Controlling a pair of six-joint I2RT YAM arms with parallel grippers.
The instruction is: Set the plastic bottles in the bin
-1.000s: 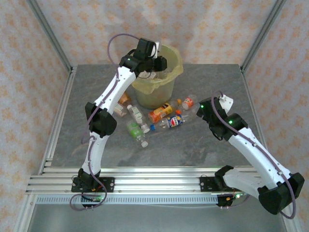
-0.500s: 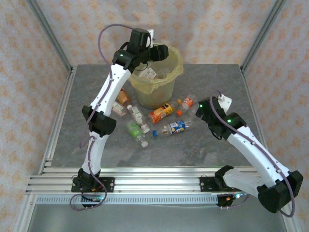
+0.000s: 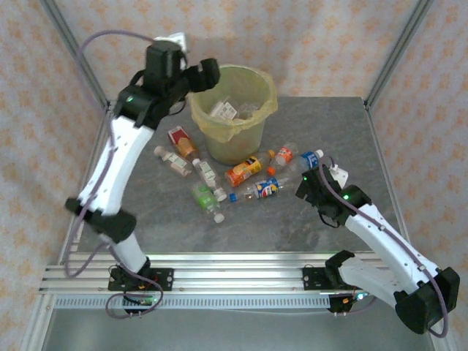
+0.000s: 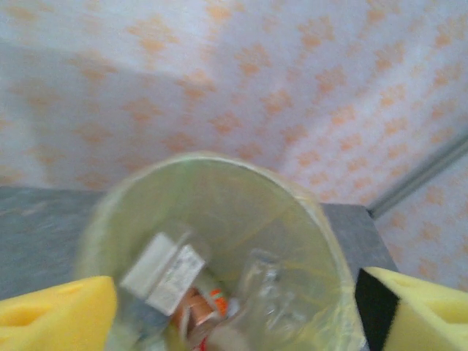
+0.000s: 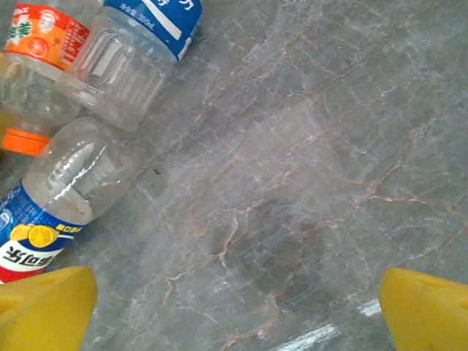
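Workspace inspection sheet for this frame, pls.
Surface: grey marble table, no spills seen.
Job's things: bin holds some bottles; roughly ten loose bottles lie in front of it.
Clutter: nothing seen.
Grippers: left gripper open, empty, raised by the bin's left rim; right gripper open, empty, low beside loose bottles.
Cables: purple cable loops off the left arm, no snag seen.
Surroundings: patterned walls, aluminium frame.

The bin [image 3: 232, 142] stood at the back of the bench [image 3: 329, 124], with a few bottles [image 4: 164, 272] inside. Other bottles [image 3: 243, 170] lay scattered before it. The left hand [image 3: 201, 75] hung beside its left rim.
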